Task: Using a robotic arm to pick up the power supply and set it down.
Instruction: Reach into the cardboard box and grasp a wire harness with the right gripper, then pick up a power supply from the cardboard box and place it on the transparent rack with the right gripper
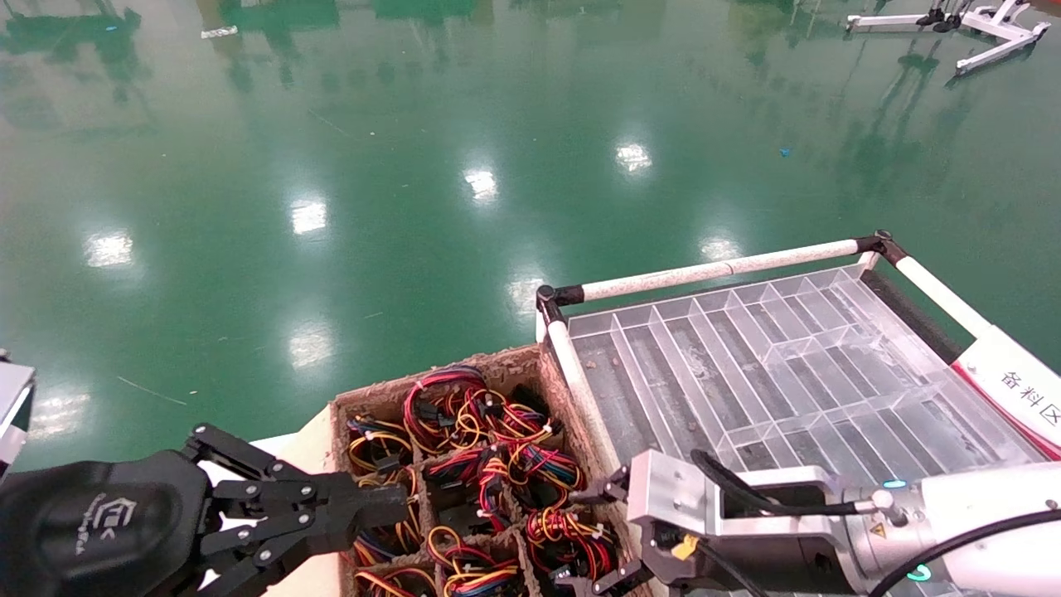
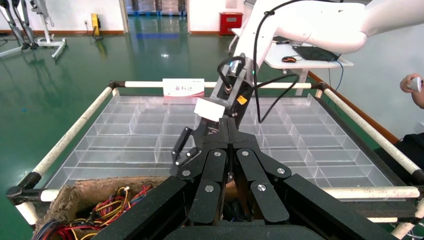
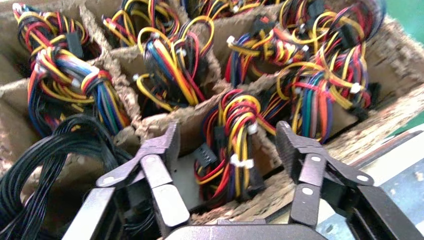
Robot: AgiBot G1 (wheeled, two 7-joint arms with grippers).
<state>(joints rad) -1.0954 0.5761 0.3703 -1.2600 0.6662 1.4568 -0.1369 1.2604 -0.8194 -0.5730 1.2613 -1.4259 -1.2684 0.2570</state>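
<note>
Right wrist view alone shows the right gripper [image 3: 225,145] with fingers spread apart around a power supply [image 3: 190,175], grey metal under a red, yellow and black wire bundle, sitting in a cardboard tray [image 3: 370,125] compartment. Head view shows the left gripper [image 1: 390,506], fingers together, over the tray's other side, away from a clear divider bin [image 1: 796,365].

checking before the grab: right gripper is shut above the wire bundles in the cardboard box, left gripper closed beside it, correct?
Not quite. The right wrist view shows the right gripper open, its fingers spread either side of a wire bundle in the cardboard box. The left gripper is shut, as you said.
</note>
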